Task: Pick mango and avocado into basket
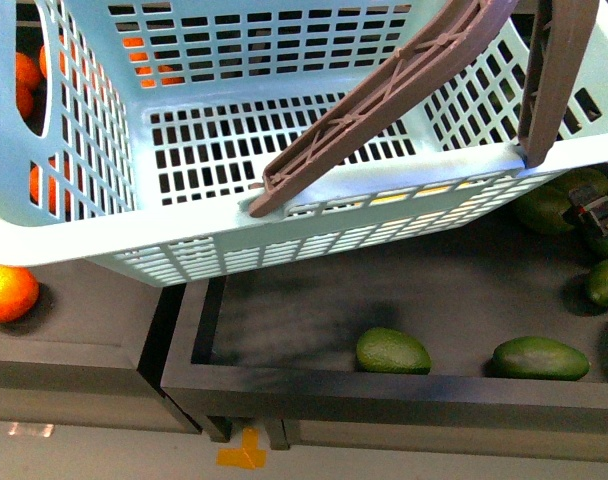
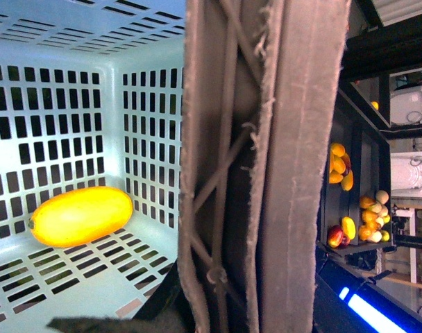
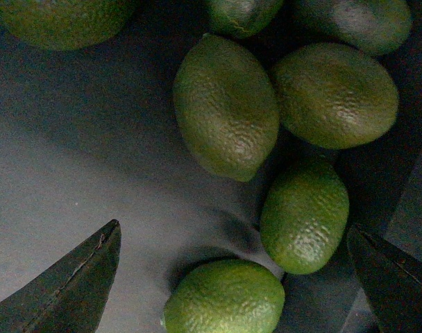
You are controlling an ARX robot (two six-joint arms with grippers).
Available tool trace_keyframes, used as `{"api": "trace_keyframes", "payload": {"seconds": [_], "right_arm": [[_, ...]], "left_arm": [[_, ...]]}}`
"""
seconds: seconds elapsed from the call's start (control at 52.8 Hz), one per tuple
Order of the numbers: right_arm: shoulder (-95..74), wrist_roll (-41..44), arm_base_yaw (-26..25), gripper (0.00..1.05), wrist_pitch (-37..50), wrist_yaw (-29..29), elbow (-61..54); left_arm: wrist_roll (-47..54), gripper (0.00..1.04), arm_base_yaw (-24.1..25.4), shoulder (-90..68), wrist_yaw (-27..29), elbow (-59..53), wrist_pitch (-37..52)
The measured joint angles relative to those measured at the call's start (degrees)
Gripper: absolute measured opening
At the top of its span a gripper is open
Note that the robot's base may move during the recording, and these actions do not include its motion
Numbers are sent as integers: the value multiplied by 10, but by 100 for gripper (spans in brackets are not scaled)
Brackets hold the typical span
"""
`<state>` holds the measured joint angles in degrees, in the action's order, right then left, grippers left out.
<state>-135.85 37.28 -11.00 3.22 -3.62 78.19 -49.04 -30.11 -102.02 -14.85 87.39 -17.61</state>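
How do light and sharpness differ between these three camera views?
Front view: the light teal slotted plastic basket is bright, almost washed out; the dark tray below looks smudgy. Left wrist view: the smooth yellow-orange oval mango glows, oversaturated; the brown plastic handle fills the middle. Right wrist view: dim; the dull olive-green avocados cast soft shadows.

Plastic basket, smooth mango, pebbled avocados.
The basket is smooth slotted plastic, its brown handle matt and rough-edged; the mango smooth, the avocados dull and pebbled.
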Motion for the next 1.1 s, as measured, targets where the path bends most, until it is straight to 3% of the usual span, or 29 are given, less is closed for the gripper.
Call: {"api": "trace_keyframes", "payload": {"seconds": [0.322,1.099], "right_arm": [[-121,14,14,96,-88,35,170],[-241,-15,46,96,-177,43,355]], "left_arm": [[1,16,0,0,2,0,0],[0,16,0,0,0,0,0]]}}
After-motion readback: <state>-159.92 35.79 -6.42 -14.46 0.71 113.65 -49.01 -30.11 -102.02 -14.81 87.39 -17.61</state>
